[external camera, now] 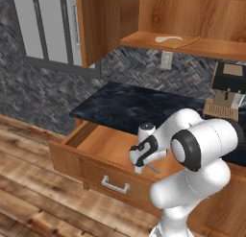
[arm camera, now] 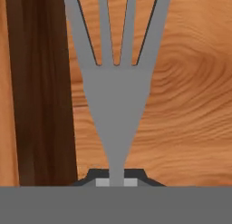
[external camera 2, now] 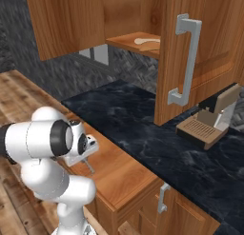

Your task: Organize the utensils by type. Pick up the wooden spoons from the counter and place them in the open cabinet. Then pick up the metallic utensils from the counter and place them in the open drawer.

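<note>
- The gripper [external camera: 144, 168] hangs over the open drawer, pointing down into it, its jaws clamped together on the handle of a grey metal fork [arm camera: 115, 82]. In the hand view the fork's narrow neck comes straight up out of the fingertips [arm camera: 102, 182] and widens into four tines, with the drawer's wooden bottom behind them.
- From the left base view the fork shows as a thin grey sliver sticking out below the gripper, slanting down towards the drawer floor; whether its tip touches the wood I cannot tell.
- The counter [external camera: 129, 106], black with pale veins, runs behind the drawer and off to the right under the wall cabinet.
- The cabinet [external camera 2: 138, 44] stands open above the counter, its door [external camera 2: 195, 58] with the long silver bar handle swung out towards the robot.
- The drawer [external camera: 103, 149] is pulled well out from under the counter, its flat bottom bare near the front and its squared silver handle [external camera: 115, 185] on the front panel.
- A coffee machine [external camera 2: 212, 117] sits on the counter to the right, beyond the cabinet door.
- On the cabinet shelf lie the two wooden spoons, just beside each other: the pale tan spoon [external camera: 168, 39] and the thinner orange-brown spoon [external camera: 187, 42] on its right.
</note>
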Controlling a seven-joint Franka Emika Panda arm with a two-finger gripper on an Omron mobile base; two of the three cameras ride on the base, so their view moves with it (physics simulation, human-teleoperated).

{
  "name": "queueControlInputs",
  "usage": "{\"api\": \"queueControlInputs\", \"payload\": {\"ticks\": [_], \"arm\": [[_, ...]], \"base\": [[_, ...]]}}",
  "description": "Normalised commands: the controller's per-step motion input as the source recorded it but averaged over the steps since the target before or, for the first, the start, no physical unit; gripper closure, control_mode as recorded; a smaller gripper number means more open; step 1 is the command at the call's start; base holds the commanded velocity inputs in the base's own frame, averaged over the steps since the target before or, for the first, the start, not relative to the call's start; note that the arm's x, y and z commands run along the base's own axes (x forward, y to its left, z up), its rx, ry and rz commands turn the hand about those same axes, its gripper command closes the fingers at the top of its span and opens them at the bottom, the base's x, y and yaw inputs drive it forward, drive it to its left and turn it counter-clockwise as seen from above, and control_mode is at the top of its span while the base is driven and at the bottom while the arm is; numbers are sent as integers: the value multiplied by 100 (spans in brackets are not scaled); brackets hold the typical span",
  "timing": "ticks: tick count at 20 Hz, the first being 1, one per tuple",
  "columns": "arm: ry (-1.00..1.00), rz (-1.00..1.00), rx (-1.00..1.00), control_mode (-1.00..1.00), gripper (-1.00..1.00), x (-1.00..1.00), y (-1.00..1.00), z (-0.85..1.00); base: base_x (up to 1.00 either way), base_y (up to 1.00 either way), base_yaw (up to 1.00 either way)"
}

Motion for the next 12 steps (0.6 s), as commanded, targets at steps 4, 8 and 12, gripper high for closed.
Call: {"api": "queueControlInputs", "payload": {"ticks": [4,8,12], "arm": [[-3,4,0,-100,100,52,-3,-5],[-6,11,0,-100,100,28,0,-22],[-12,11,0,-100,100,11,4,-34]], "base": [[0,0,0],[0,0,0],[0,0,0]]}}
